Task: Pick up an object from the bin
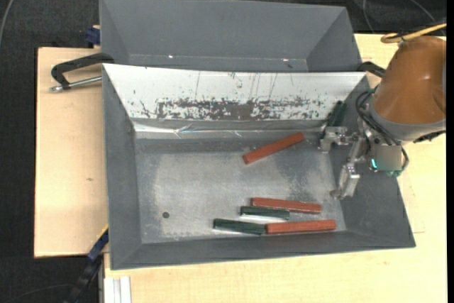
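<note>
The pincer [340, 165] hangs low at the right end of the bin [120, 174], close to the right wall, below the arm's orange cover [415, 85]. Whether it stands wide or narrow cannot be told from this angle, and no thing shows in its grip.

A dark green stick in the back right corner lies nearest to it, then two red sticks. A slanted red stick [273, 147] lies alone towards the back, just in front of the scuffed back wall [234, 108]. Its right end is raised towards the pincer's upper part and stops just short of it. Nearer the front, the top red stick [286, 206] lies almost level, and its right end comes near the pincer's lower part without touching.

That stick heads a small cluster by the front wall. A short dark green stick [264, 212] lies tight against its lower edge. Below these a long dark green stick [240, 226] and a bottom red stick [300, 226] lie end to end in one line, the green on the left and the red on the right. All four run roughly parallel to the front wall.

The floor between the slanted stick and the cluster is bare, so the pincer has both ends within reach. The right wall stands close behind it. A small dark spot [165, 216] marks the floor far to the left, well apart from everything else.
</note>
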Motion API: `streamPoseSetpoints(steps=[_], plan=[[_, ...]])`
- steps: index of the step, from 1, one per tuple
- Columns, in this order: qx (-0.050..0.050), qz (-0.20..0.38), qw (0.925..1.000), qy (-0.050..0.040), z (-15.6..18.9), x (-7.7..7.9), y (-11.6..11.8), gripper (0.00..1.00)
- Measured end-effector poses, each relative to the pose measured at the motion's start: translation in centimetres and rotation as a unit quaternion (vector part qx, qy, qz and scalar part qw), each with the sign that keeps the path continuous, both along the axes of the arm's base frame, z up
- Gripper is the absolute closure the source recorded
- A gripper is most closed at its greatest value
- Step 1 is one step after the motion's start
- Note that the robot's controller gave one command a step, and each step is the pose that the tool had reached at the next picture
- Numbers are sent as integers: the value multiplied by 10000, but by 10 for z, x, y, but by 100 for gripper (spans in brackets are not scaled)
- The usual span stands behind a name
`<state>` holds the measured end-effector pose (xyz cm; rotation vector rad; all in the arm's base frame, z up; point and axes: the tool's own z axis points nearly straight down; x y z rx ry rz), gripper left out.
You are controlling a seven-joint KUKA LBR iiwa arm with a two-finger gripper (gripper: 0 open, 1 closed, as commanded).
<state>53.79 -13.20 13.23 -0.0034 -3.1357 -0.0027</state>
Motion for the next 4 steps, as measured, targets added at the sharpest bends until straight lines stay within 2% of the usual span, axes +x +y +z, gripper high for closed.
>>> streamPoseSetpoints(steps=[1, 2, 3, 4], plan=[[17, 205, 9998, -59, 56, -28, 151, 0], [0, 745, 9972, -4, -63, -40, 149, 0], [-3, 749, 9972, -45, -58, -38, 149, 100], [-3, 1010, 9949, -59, 91, -31, 149, 100]])
